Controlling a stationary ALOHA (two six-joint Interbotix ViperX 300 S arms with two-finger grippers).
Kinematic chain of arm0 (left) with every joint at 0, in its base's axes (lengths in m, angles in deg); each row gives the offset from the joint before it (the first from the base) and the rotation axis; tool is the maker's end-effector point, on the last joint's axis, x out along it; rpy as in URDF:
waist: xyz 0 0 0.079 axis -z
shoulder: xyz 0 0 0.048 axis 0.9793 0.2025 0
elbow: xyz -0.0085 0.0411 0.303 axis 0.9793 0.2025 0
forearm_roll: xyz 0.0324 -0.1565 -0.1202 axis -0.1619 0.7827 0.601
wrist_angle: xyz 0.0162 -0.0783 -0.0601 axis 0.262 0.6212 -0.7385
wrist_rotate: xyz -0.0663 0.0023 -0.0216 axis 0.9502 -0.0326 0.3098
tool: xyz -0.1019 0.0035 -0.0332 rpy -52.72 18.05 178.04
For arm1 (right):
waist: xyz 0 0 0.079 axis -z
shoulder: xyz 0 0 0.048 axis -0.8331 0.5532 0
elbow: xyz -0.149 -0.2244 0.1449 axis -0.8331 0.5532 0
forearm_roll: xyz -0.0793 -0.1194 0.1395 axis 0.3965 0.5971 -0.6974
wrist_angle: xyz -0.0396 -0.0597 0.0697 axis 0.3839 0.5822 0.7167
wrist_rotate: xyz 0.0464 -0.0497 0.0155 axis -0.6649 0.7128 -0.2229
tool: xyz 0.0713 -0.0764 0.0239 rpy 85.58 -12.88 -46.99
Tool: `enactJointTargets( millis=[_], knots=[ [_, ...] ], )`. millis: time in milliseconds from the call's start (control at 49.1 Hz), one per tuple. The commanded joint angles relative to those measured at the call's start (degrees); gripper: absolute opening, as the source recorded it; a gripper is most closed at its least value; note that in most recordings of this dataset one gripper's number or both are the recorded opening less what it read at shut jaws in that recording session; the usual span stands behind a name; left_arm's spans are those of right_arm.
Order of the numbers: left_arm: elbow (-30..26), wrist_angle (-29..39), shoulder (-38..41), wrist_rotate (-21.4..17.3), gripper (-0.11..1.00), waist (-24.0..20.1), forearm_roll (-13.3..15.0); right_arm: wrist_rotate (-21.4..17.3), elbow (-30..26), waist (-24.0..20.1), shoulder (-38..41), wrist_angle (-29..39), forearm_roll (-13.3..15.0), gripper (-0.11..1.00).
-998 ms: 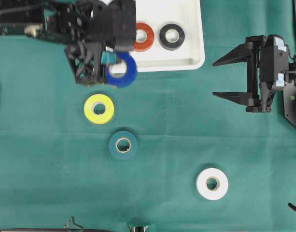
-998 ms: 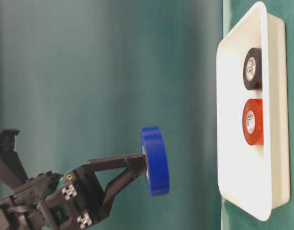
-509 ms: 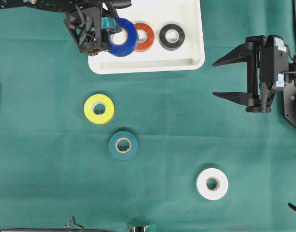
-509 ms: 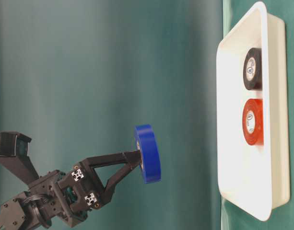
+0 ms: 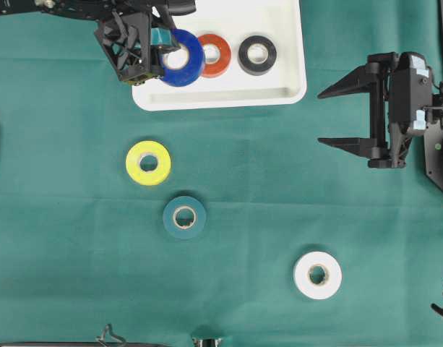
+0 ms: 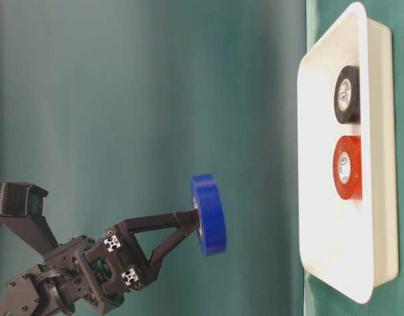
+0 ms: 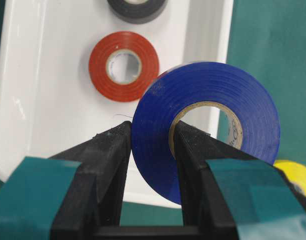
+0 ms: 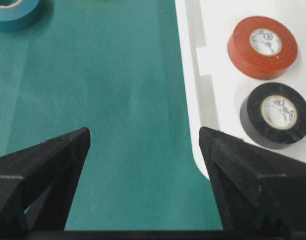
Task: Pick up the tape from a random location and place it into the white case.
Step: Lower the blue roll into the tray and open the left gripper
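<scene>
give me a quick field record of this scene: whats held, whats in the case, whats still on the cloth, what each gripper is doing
held: blue tape, pinched through its wall by the left gripper, above the white case
in case: red tape, black tape, lying flat
on cloth: yellow tape, teal tape, white tape
right gripper: open, empty, beside the case
blue tape released: not yet
</scene>
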Motion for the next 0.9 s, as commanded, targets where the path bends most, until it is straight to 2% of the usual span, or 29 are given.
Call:
enactJointTargets(
  millis=[0, 590, 875],
  knots=[
    [-0.53, -0.26, -1.49, 0.09, 0.22, -0.09, 0.0, 0.09, -1.49, 0.09, 0.09, -0.35, 0.0, 0.86],
    [-0.35, -0.26, -1.41, 0.09, 0.22, -0.09, -0.09, 0.0, -1.49, 0.09, 0.09, -0.26, 0.09, 0.86],
    [1.67, -2.02, -0.79, 0.09, 0.22, -0.97, 0.0, 0.0, -1.49, 0.0, 0.09, -0.26, 0.09, 0.86]
  ],
)
